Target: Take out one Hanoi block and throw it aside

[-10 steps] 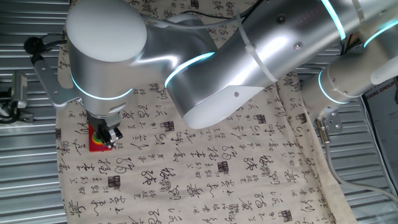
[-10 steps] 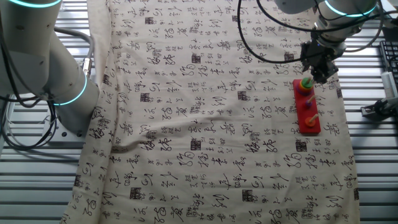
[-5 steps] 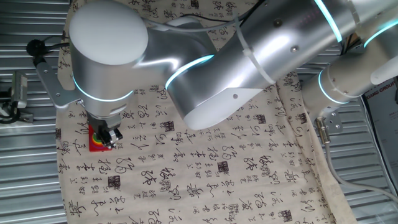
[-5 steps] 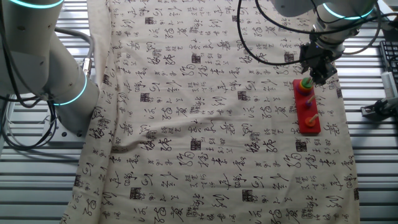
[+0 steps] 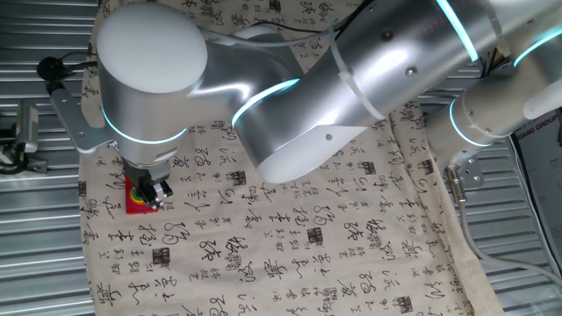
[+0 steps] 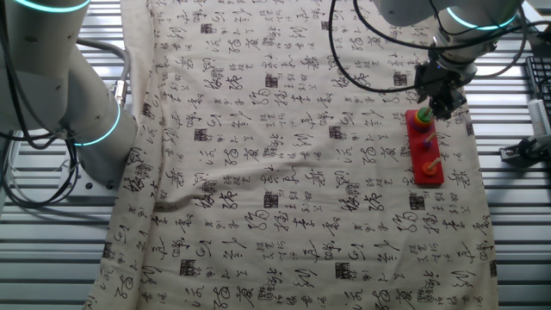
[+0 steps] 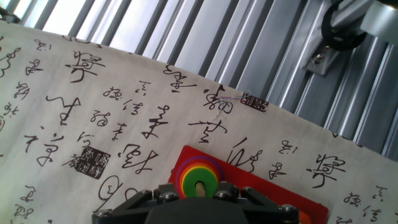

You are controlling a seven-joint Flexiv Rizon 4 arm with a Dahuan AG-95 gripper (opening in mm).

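The green Hanoi block (image 7: 188, 180) sits on top of a stack of wider coloured discs on a wooden peg at one end of the red base (image 7: 267, 190). In the hand view my gripper (image 7: 196, 195) is right above the stack, its dark fingers (image 7: 166, 195) standing apart on either side of the green block. The other fixed view shows the gripper (image 6: 430, 105) down over the green block (image 6: 423, 113) at the far end of the red base (image 6: 428, 172). In one fixed view the gripper (image 5: 158, 192) hides most of the red base (image 5: 134, 204).
A patterned cloth (image 6: 284, 172) covers the table, with ribbed metal (image 7: 249, 50) beyond its edge close behind the base. Two more pegs (image 6: 434, 160) stand on the base. My arm's base (image 6: 86, 112) stands at the cloth's left side.
The gripper has shifted very slightly over the peg stack. The green block stays on the peg.
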